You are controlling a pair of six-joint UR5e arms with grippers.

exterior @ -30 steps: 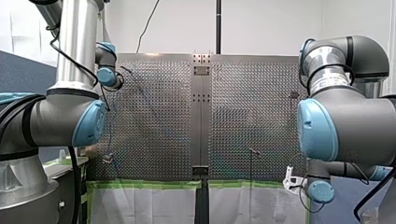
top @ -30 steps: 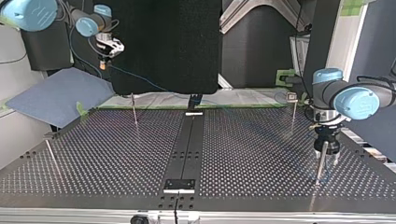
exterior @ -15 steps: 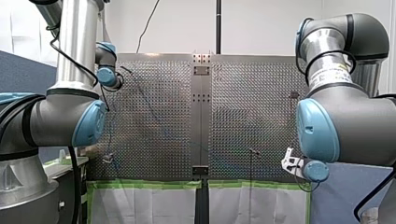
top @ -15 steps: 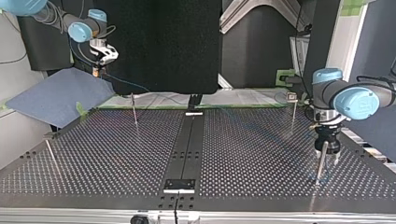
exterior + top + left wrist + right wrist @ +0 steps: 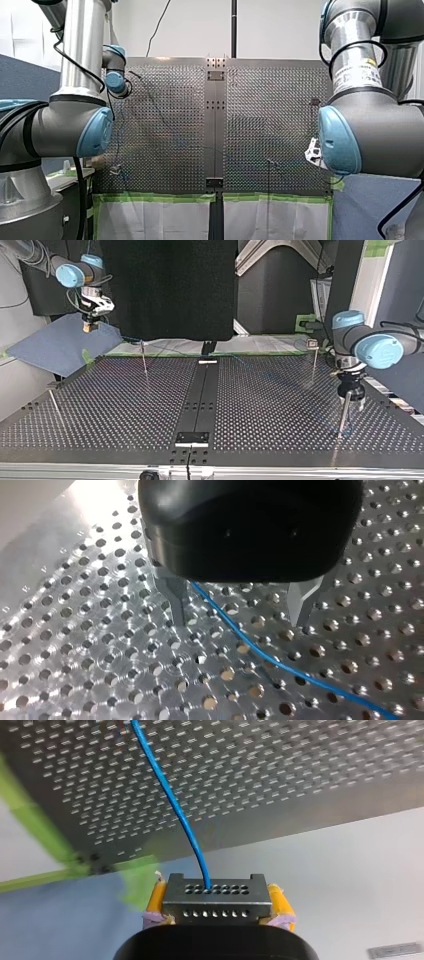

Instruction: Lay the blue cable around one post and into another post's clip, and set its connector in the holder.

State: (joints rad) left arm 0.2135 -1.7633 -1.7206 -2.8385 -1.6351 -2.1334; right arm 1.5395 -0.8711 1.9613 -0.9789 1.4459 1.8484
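In the right wrist view my right gripper (image 5: 216,887) is shut, its yellow pads clamping a dark block connector (image 5: 215,910) with rows of holes. The blue cable (image 5: 172,800) leaves the connector and runs back over the perforated table. The top view shows this gripper (image 5: 90,326) held high off the table's far left corner, with the cable (image 5: 131,339) trailing toward the table. My left gripper (image 5: 239,622) hangs open just above the table, and the cable (image 5: 260,652) passes loosely between its metal fingers. In the top view it (image 5: 351,401) stands beside a thin post (image 5: 342,415).
Thin posts stand at the top view's far left (image 5: 143,357), near left (image 5: 52,402) and far right, the last topped with a clip (image 5: 312,344). A black strip (image 5: 200,395) runs down the middle with small fixtures at both ends. A blue-grey sheet (image 5: 55,345) lies off the left.
My right arm has swung the connector up and toward the top view's left, drawing the cable along. My left gripper has stayed by its post, still open.
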